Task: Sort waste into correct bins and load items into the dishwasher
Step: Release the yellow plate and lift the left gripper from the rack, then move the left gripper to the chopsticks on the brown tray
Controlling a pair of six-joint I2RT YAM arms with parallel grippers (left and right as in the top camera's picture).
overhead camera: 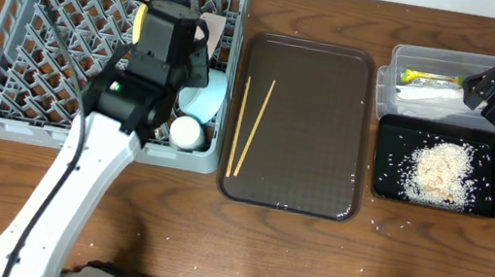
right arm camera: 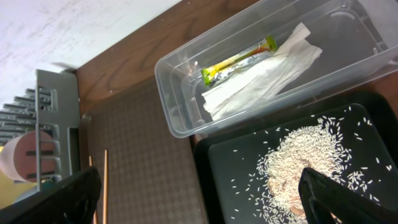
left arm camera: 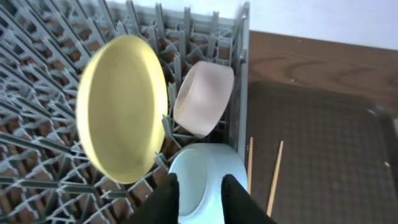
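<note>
The grey dish rack [overhead camera: 42, 68] fills the table's left side, with the left arm reaching over its front edge. Beside it lies the brown serving tray [overhead camera: 307, 138], bare except for the two wooden chopsticks [overhead camera: 254, 128], the only items not yet loaded.

At the far right the clear tub [overhead camera: 386, 81] sits just behind the black tray [overhead camera: 486, 199], so dry rubbish and food scraps stay separate.

In the rack, the pale yellow plate [left arm camera: 121, 106] stands on edge between pegs, which keep it upright. The white bowl [left arm camera: 202, 99] leans on its side against the rack wall just beside the plate, and the light blue bowl [left arm camera: 205, 171] rests below it in the same corner. The small white cup [overhead camera: 186, 132] sits near the rack's front edge, just beside the blue bowl.

The napkin [right arm camera: 261, 78] and the green-and-yellow wrapper [right arm camera: 239, 60] lie together inside the tub. The rice [right arm camera: 298, 155] is heaped in the black tray, with stray grains around the heap.

The left gripper [left arm camera: 200, 196] has a narrow gap with nothing in it. It is not pinching the bowl. The right gripper [right arm camera: 199, 205] hangs wide and empty over the bins.
</note>
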